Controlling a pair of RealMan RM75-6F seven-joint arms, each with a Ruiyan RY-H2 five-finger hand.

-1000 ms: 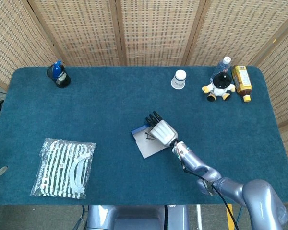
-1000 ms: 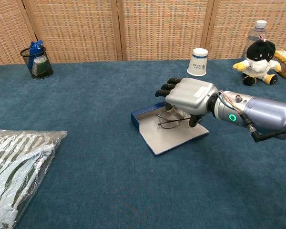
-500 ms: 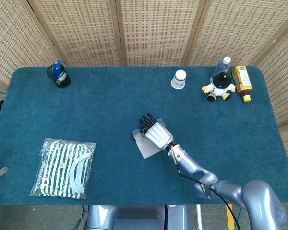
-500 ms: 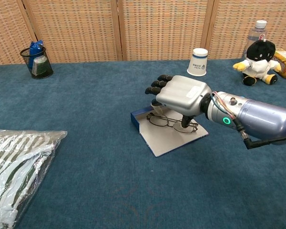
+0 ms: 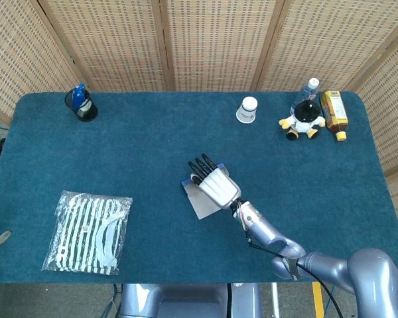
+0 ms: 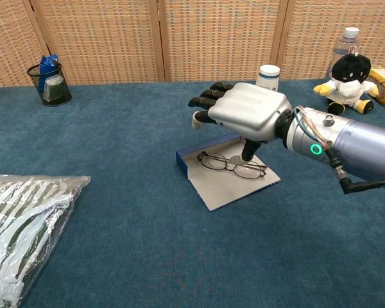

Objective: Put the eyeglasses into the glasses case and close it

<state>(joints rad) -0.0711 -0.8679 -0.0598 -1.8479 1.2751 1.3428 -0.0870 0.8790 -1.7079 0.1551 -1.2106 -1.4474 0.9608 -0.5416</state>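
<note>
The glasses case [image 6: 226,188] lies open at the middle of the blue table, its grey inside facing up and a low blue wall on its left. The thin-framed eyeglasses [image 6: 232,164] lie on that grey surface, lenses side by side, with nothing touching them. My right hand [image 6: 247,112] hovers just above them, palm down, fingers stretched out to the left and apart, holding nothing. In the head view the right hand [image 5: 215,184] covers most of the case [image 5: 200,206] and hides the glasses. Only a fingertip of my left hand shows, at the left edge of the head view.
A striped plastic bag [image 5: 89,232] lies at the front left. At the back stand a black mesh holder [image 5: 85,106], a paper cup [image 5: 249,109], a plush toy [image 5: 304,120], a clear bottle [image 5: 310,86] and a yellow bottle [image 5: 335,112].
My right hand let go of the eyeglasses, which now lie flat on the open case. The hand has risen above them with its fingers spread.
</note>
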